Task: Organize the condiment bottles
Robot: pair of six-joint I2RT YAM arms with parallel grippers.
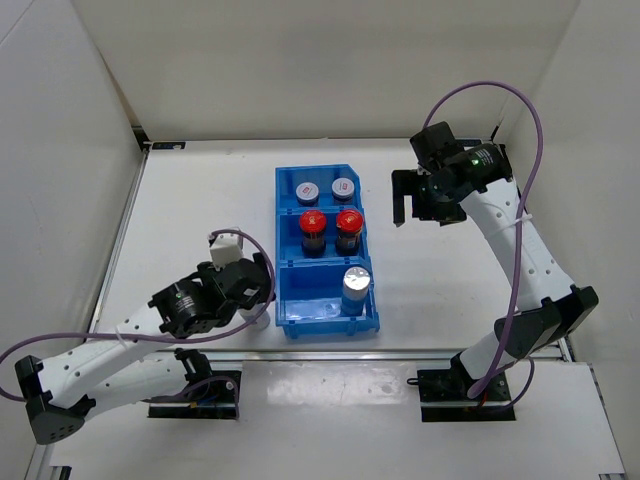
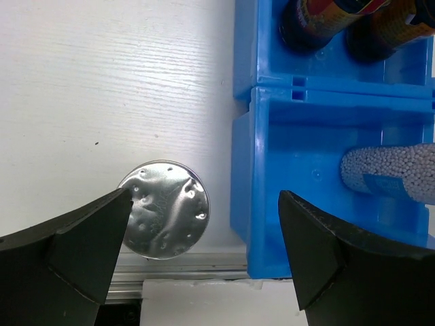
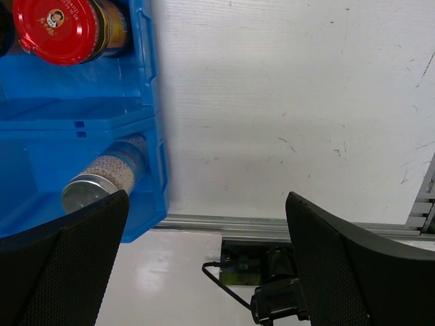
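- Taking blue bin (image 1: pixel 312 302) as landmark: three compartments in a row, lying on white table (image 1: pixel 200 200).
- Logging grey-lidded bottle (image 1: pixel 308 191) and second grey-lidded bottle (image 1: pixel 343 187) standing side by side in bin's far compartment.
- Logging red-capped bottle (image 1: pixel 314 222) and second red-capped bottle (image 1: pixel 348 221) standing side by side in bin's middle compartment, dark bodies showing.
- Logging silver-capped bottle (image 1: pixel 357 283) standing in bin's near compartment, close against the bin's right wall.
- Spotting outside silver-capped bottle (image 2: pixel 166 209) standing on table just beside bin's near left corner, outside the wall, dented shiny cap facing left wrist camera.
- Noting left gripper (image 2: pixel 204 204) hanging above that outside bottle, jaws spread wide, clamping nothing; one finger (image 2: pixel 81 244) overlapping cap's edge, possibly touching it, too hard to tell from this angle; other finger sitting over bin's near compartment.
- Noting right gripper (image 1: pixel 410 205) hanging over bare table off bin's right side, apart from bin, jaws spread wide, carrying nothing.
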